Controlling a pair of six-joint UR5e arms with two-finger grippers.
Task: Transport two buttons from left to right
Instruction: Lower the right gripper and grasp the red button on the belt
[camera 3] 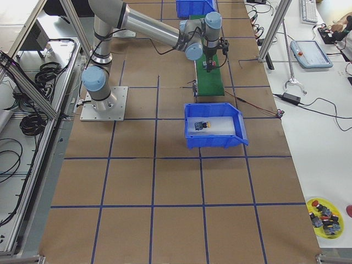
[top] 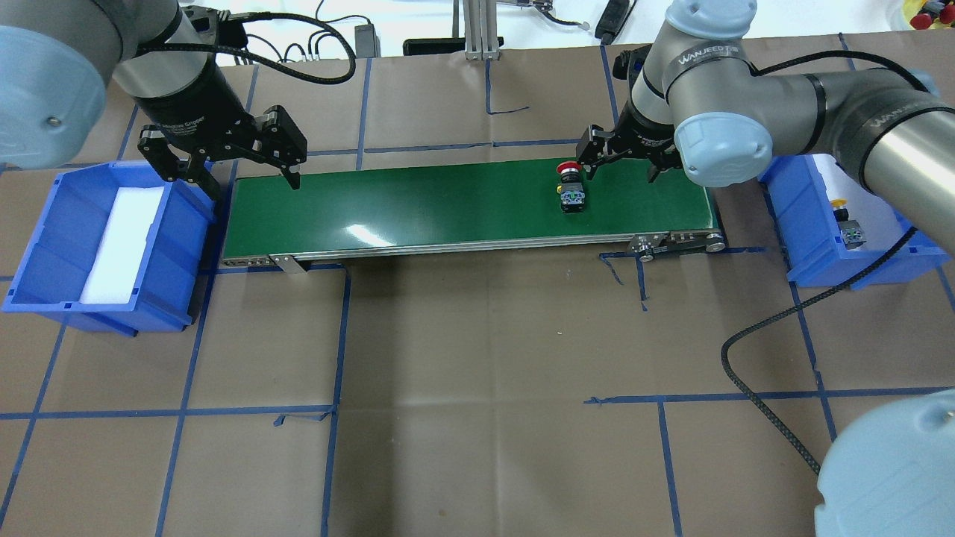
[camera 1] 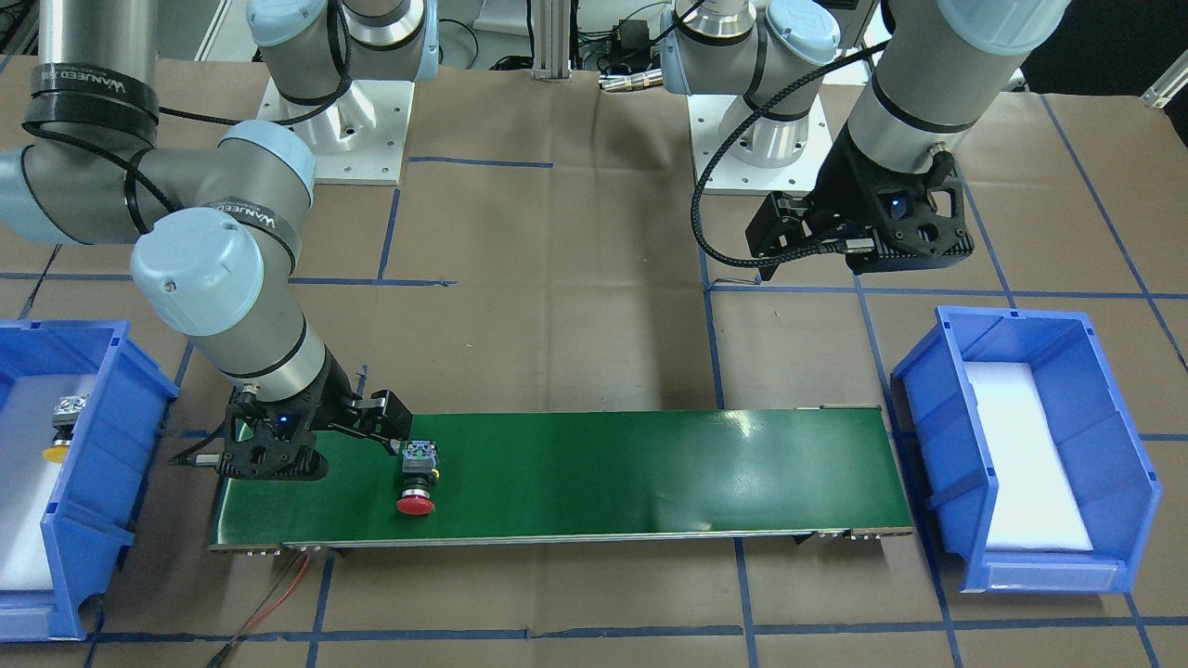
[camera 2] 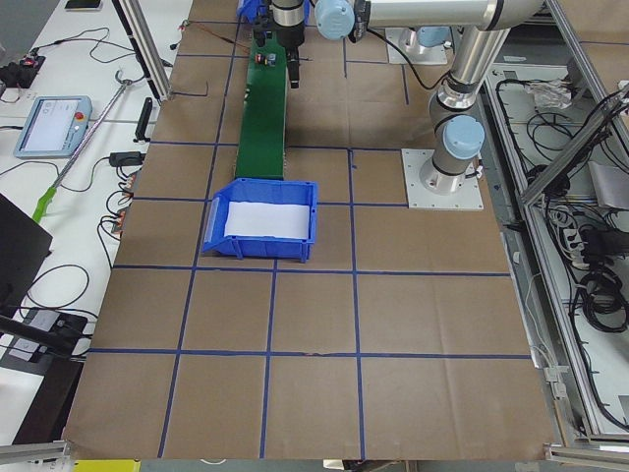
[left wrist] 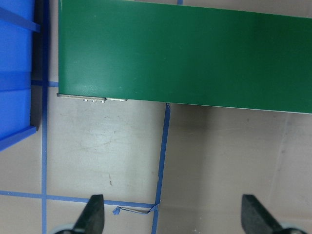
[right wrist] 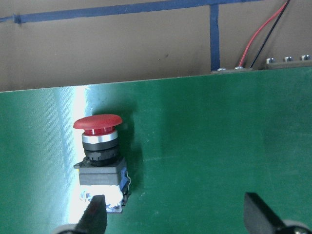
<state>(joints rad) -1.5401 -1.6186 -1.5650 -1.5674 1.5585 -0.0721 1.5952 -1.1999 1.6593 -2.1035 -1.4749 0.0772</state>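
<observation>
We see bright, even overhead light throughout, and the shadows are soft. On the green belt (top: 462, 201) the lamps leave a pale glare patch in the overhead view and a broad sheen in the front-facing one. In the right wrist view a white streak runs down the belt and washes out the base of the red button (right wrist: 100, 146) (its cap is crisp). The white foam (camera 1: 1026, 455) in the blue bin (camera 1: 1114, 445) is blown out and shows no texture. The fingertips (right wrist: 95, 217) of the right gripper (right wrist: 173, 222) look soft-edged. The left wrist view darkens across its right half. In the wide side views, small things are hard to read.
</observation>
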